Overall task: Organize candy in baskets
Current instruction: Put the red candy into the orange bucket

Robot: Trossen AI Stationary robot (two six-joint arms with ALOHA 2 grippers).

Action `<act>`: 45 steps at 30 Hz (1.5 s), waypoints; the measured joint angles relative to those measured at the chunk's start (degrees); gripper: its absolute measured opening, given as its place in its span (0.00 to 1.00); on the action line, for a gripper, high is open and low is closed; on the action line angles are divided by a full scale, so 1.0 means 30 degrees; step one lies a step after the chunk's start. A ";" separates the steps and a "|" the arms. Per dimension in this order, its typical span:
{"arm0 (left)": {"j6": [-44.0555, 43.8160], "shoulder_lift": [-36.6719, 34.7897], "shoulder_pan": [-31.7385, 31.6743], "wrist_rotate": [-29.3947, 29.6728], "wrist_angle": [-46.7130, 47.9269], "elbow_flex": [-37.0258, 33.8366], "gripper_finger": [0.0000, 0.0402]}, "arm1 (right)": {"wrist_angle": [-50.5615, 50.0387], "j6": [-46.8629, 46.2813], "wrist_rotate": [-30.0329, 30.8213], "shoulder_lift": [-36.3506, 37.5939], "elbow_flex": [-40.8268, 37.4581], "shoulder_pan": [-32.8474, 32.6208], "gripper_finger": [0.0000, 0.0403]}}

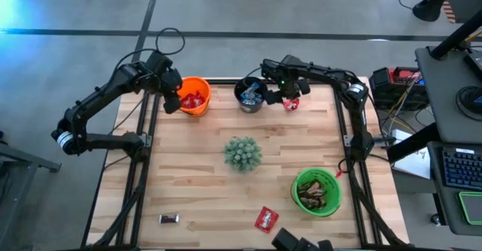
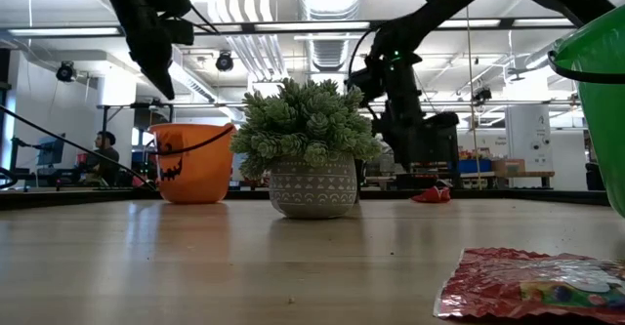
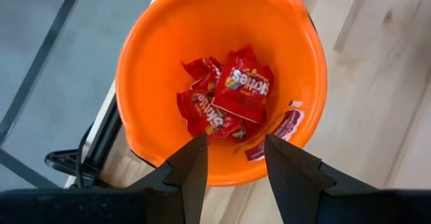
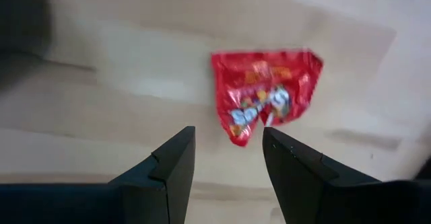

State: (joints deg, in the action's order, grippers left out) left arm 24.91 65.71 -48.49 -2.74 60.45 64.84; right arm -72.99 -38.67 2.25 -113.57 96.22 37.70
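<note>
The orange bucket [image 1: 194, 95] stands at the far left of the table with several red candies [image 3: 232, 96] inside. My left gripper [image 3: 234, 143] hovers open above its rim [image 1: 172, 94] and holds nothing. The black bucket [image 1: 250, 94], with blue-and-silver candy in it, stands at the far middle. Just right of it, my right gripper [image 4: 227, 133] is open above a red candy [image 4: 266, 97] that lies flat on the wood [image 1: 291, 103]. The green bucket [image 1: 316, 192] at the near right holds brown candies. A brown candy [image 1: 169, 218] and a red candy [image 1: 265, 218] lie near the near edge.
A spiky green plant in a patterned pot [image 1: 242, 153] stands at the middle of the table, between the far buckets and the near candies. In the low view it [image 2: 311, 149] hides the black bucket. Black frame rails run along both table sides.
</note>
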 joint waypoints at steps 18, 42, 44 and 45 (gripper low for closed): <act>0.0473 -0.0015 0.0000 0.0254 0.0197 0.0000 0.32 | 0.1456 -0.1443 0.0354 0.1578 -0.3128 -0.0062 0.41; 0.0036 -0.0007 0.0000 0.0240 0.0648 0.0000 0.32 | 0.5015 -0.1148 -0.0844 0.2249 -0.5425 0.1341 0.41; 0.0028 -0.0010 0.0000 0.0247 0.0648 0.0000 0.32 | 0.5251 -0.1341 -0.0915 0.2249 -0.5757 0.1361 0.41; 0.0028 -0.0007 0.0000 0.0244 0.0648 0.0000 0.32 | 0.5380 -0.1355 -0.0915 0.2249 -0.5978 0.1396 0.41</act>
State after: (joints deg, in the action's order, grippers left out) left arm 24.99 65.69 -48.49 -2.01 62.39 64.84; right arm -56.85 -42.74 -0.49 -106.83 78.28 41.88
